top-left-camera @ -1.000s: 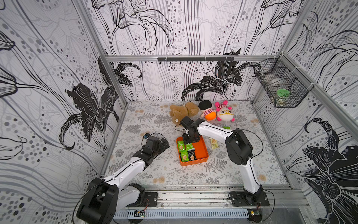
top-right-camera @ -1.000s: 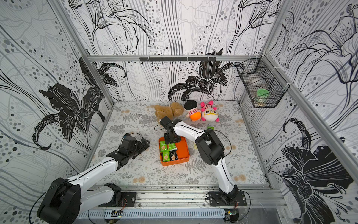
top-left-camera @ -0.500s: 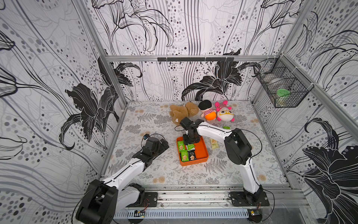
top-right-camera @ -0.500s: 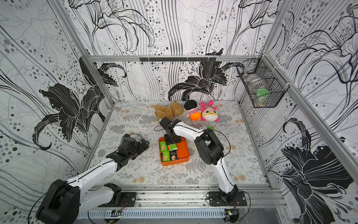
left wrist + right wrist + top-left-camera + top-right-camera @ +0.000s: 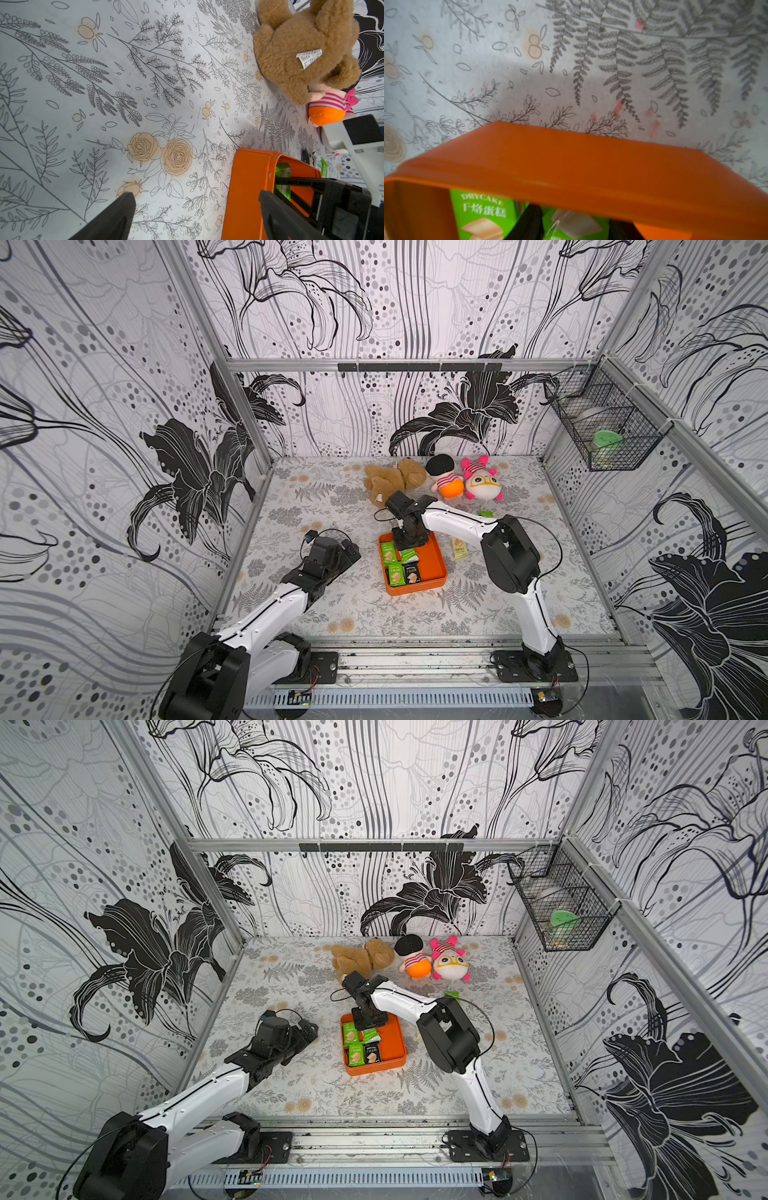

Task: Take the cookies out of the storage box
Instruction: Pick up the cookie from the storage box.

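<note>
The orange storage box lies mid-table with several cookies in its left half, green and black. My right gripper reaches down into the box's far side. In the right wrist view, behind the orange wall, the right gripper is shut on a green cookie packet, beside another green one. My left gripper stands open over the mat just left of the box, holding nothing.
A cream packet and a green packet lie on the mat right of the box. Plush toys sit at the back: a brown bear and two pink-orange dolls. A black wire basket hangs on the right wall.
The right gripper's fingers have closed in on the green packet inside the box. The left arm has barely moved.
</note>
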`<action>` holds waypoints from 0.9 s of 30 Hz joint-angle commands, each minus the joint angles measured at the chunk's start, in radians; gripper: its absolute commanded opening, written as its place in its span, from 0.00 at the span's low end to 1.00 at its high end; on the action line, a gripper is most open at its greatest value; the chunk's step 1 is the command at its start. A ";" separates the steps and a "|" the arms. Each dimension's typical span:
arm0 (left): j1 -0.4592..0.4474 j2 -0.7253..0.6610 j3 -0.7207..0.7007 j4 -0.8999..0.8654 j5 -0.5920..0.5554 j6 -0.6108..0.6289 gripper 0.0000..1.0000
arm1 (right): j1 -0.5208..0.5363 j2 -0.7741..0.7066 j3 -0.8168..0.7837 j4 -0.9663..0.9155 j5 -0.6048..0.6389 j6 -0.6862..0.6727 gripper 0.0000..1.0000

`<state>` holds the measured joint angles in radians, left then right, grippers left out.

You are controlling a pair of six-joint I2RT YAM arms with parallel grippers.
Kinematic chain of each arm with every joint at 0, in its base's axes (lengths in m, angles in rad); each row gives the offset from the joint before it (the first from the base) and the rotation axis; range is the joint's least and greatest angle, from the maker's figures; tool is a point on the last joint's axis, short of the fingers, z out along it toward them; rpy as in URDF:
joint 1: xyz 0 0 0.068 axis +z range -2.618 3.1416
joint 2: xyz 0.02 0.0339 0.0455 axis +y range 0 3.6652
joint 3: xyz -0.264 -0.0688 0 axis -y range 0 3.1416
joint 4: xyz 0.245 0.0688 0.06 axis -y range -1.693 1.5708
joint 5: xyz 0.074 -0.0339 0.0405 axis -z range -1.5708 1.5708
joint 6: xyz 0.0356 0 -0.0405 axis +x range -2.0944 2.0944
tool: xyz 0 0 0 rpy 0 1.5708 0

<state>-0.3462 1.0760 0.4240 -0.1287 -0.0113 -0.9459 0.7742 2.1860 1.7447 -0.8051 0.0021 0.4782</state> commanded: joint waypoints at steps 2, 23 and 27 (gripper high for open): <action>0.004 -0.014 -0.007 0.019 -0.012 -0.011 0.97 | 0.005 -0.061 0.004 -0.041 0.019 -0.013 0.44; -0.032 0.108 0.175 0.026 0.085 0.025 0.97 | -0.025 -0.337 -0.242 0.011 -0.038 0.037 0.43; -0.072 0.184 0.248 0.017 0.086 0.045 0.97 | -0.062 -0.401 -0.318 0.031 -0.040 0.046 0.43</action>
<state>-0.3950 1.2232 0.6205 -0.1280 0.0589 -0.9344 0.7391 1.8458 1.4651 -0.7853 -0.0353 0.4984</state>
